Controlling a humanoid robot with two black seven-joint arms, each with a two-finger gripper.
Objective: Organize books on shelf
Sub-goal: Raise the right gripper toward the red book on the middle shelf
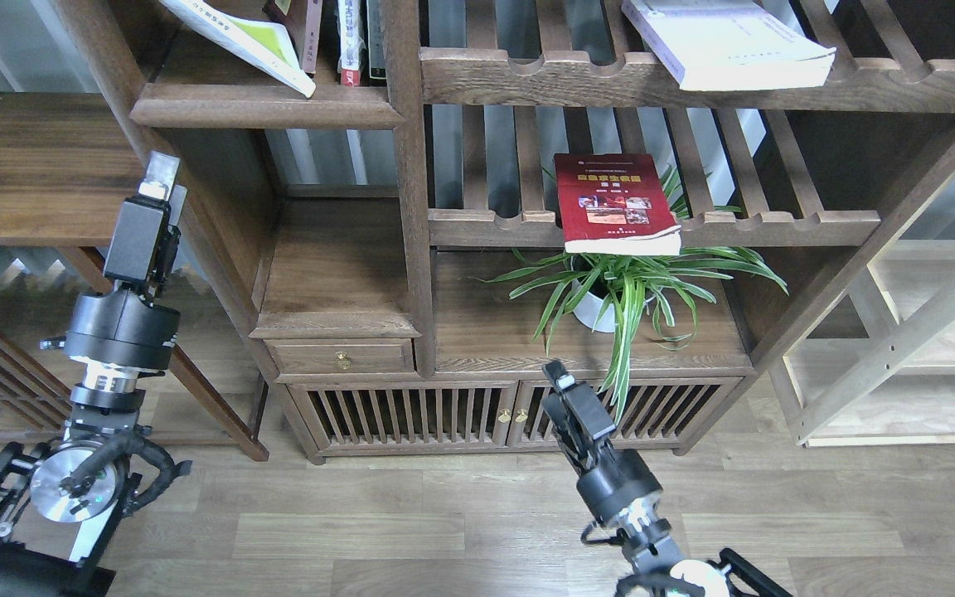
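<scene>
Dark red book (614, 201) overhangs slatted rack (776, 225) edge | end effectors clear

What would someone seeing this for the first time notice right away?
Probably the dark red book lying flat on a slatted rack in the middle of the wooden bookcase, its front end jutting over the rail above a spider plant. Next, the thick white book overhanging the upper rack at top right. Both black arms are raised: the left hand beside the bookcase's left side, the right hand below the plant.

Single head view, high, facing forward-down at bookcase (411, 249), moderately near.
</scene>
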